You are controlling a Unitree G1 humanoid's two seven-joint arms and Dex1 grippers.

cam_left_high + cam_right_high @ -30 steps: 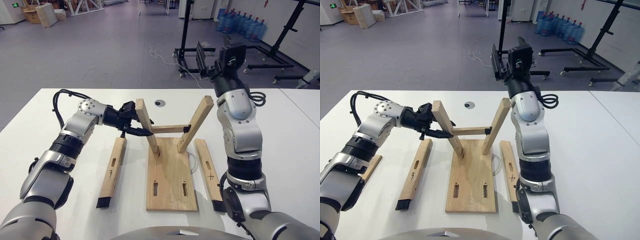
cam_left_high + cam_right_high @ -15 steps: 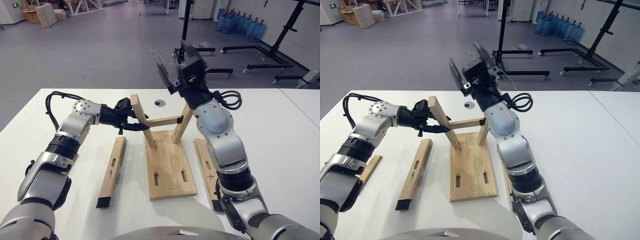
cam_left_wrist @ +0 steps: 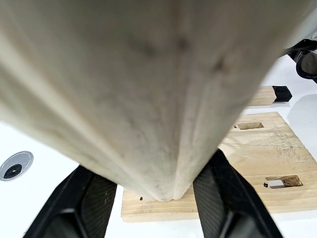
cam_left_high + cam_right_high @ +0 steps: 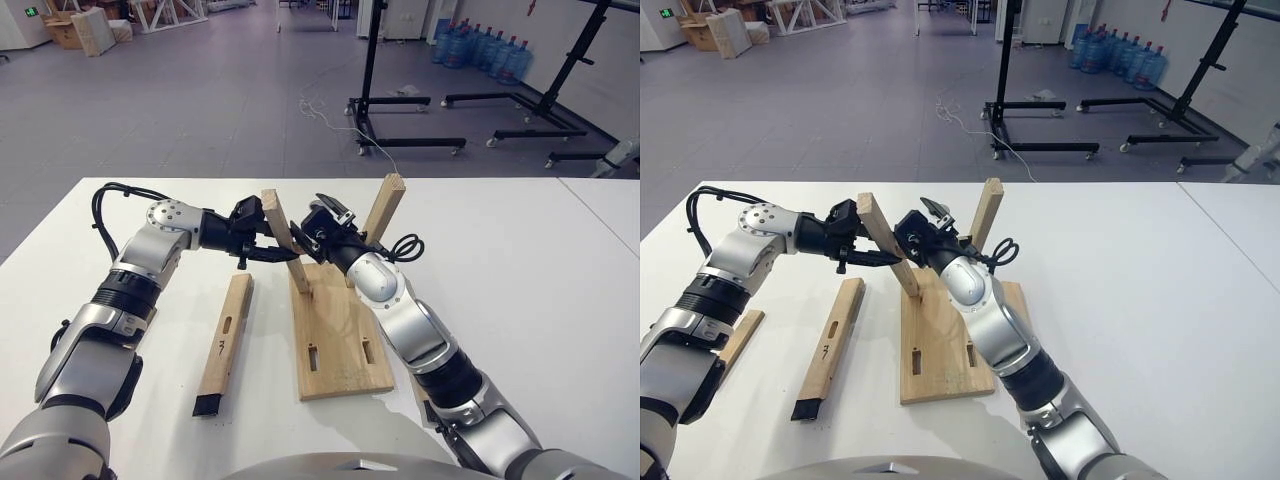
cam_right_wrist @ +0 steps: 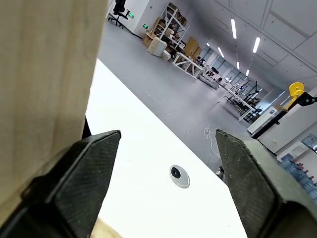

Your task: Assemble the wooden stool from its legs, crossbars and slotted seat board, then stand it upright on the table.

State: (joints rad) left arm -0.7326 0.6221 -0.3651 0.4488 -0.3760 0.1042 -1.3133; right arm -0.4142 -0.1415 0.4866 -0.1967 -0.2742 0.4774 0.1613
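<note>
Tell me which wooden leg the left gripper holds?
The leaning leg at the left of the seat board, clamped in the left gripper. The other standing leg is farther right, and a third leg lies flat on the table.

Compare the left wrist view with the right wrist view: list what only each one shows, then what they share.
Only the left wrist view: the seat board with its slots, and a loose leg lying beside it. Only the right wrist view: shelving and ceiling lights in the background. Both: a wooden piece close up beside dark fingers, the white table, and its round hole.
</note>
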